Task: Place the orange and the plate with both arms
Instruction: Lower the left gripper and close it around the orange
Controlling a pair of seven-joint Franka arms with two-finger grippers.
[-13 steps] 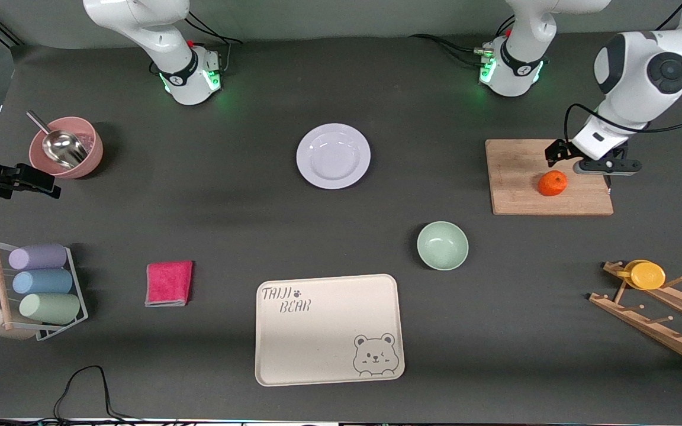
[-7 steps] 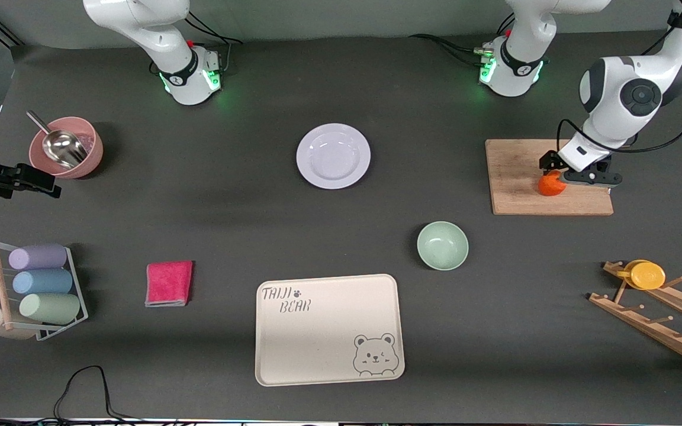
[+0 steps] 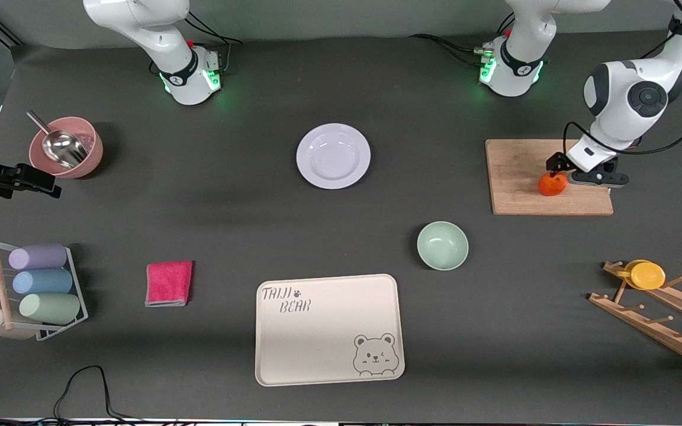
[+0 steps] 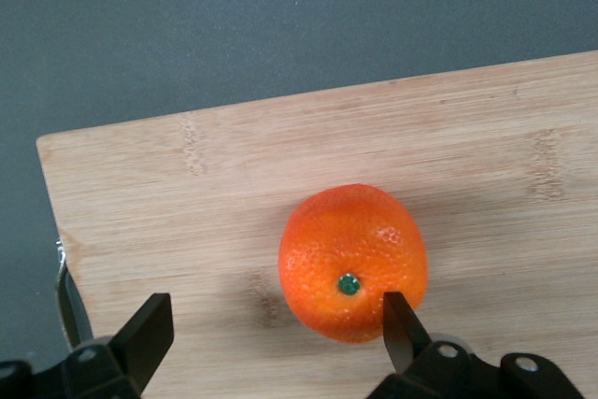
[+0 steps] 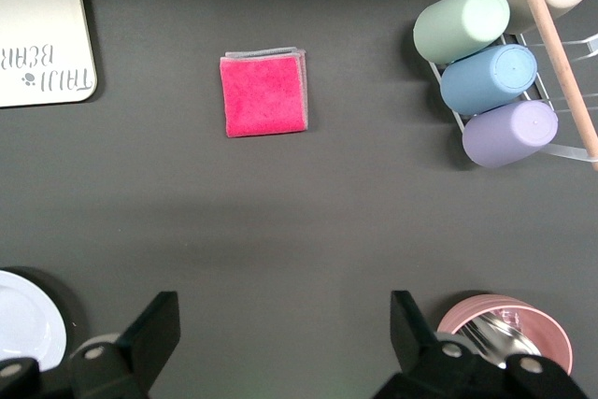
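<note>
1. Nearest the front camera lay the rectangular beige bear-printed tray (image 3: 329, 329), bare, which I judged a likely destination for the task's things.
2. Farther off, toward the left arm's end of the table, the small round bright-orange orange (image 3: 552, 184) sat on the pale wooden cutting board (image 3: 518, 177).
3. The left gripper (image 4: 276, 324) hung low over the board, its jaws apart; one fingertip (image 4: 400, 317) was at the fruit's side and the other stood clear, so the fruit was not centred between them. Nothing was clamped yet.
4. Farther still, mid-table, the round glossy white plate (image 3: 333, 155) lay flat and untouched.
5. The right gripper (image 5: 280, 329) waited high over the table near the pink bowl (image 5: 505, 328), jaws apart and empty, presumably reserved for the plate.
</note>
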